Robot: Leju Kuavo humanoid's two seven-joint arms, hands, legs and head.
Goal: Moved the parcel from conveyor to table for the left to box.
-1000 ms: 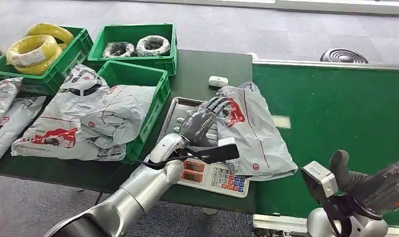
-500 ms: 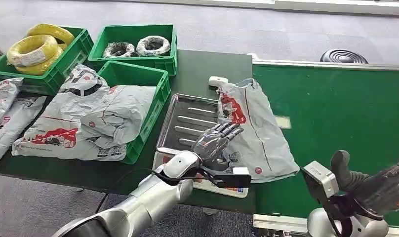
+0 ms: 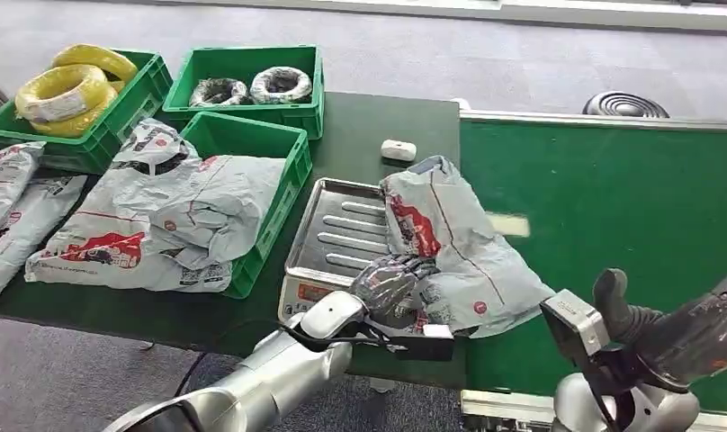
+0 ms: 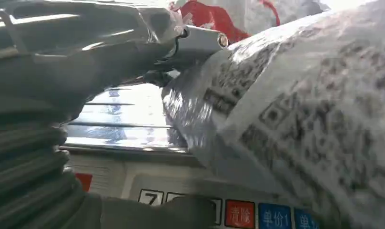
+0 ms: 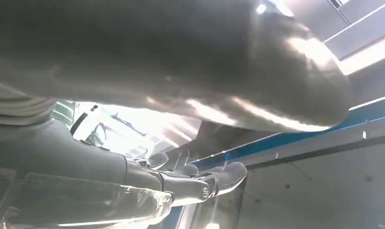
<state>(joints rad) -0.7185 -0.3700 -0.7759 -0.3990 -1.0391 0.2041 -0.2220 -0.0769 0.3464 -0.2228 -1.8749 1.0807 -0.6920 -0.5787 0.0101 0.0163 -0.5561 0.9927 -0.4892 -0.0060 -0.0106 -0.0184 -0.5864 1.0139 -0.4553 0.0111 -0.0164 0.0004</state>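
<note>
- The parcel (image 3: 450, 243), a grey bag, lies at centre frame, half on the scale's steel tray (image 3: 337, 236), half over the conveyor (image 3: 612, 198) edge.
- Left hand (image 3: 389, 281) clutches the parcel's near edge.
- Right hand (image 3: 666, 328), lower right: whether its fingers are apart or together, I cannot tell.

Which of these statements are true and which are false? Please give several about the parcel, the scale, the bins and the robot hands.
1. The parcel lies partly on the scale. True.
2. The left robot hand is at the parcel's near edge. True.
3. The yellow coils sit on the conveyor. False: they sit in a green bin.
4. The right robot hand holds the parcel. False: it is apart from it, over the conveyor.
5. The white device lies inside a bin. False: it lies on the table.
</note>
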